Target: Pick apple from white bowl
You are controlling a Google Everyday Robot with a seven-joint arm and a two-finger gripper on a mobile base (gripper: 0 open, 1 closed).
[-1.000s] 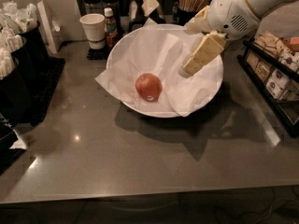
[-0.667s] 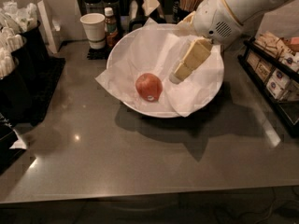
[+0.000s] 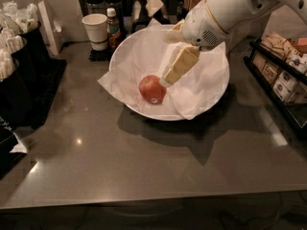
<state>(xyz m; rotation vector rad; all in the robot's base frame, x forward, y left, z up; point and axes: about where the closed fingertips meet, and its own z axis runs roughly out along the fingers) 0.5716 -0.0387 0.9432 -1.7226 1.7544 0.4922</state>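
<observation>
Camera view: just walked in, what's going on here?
The robot arm is going for the apple in the white bowl on the grey counter. The gripper hangs over the bowl's paper lining, angled down-left, its tip right beside the apple's upper right side. The apple lies on the paper, not yet lifted. A paper cup and a small bottle stand behind the bowl.

Your arm (image 3: pixel 240 8): smooth white rounded shell w/ a thin tan ring & small dotted grille near the wrist. Gripper (image 3: pixel 169 78): cream-tan, blocky, inside the white bowl (image 3: pixel 218 97).
</observation>
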